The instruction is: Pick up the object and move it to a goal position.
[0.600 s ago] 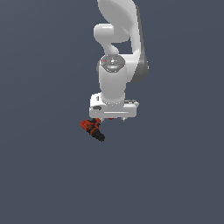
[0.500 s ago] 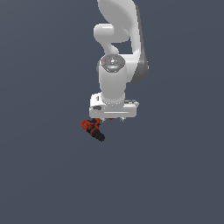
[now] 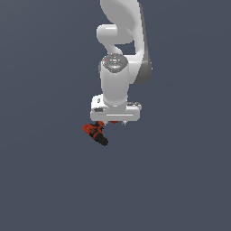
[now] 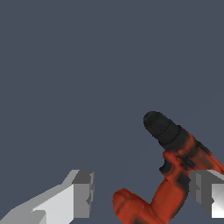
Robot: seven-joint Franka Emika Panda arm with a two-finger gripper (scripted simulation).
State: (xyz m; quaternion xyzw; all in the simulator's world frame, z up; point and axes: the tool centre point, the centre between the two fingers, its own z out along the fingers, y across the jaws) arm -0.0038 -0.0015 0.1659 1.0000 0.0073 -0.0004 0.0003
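On a plain dark grey-blue surface lay one small red-orange and black drill-shaped object [image 3: 95,133]. The single white arm's gripper [image 4: 144,194] hung straight down, jaws apart around it.

Only one thing in the way here: the drill [image 4: 175,173], lying w/ its black stubby end [image 4: 161,127] pointing away from the arm. Everywhere else round the drill is plain grey surface [image 3: 45,180], nothing standing on it, so approach is free on all sides. End effector [image 4: 142,192] hangs right over the drill, fingers apart. In the wrist view one finger [image 4: 205,188] sits up against the drill body; the other finger [image 4: 81,192] has bare gap betw. it and the red handle [image 4: 144,208].
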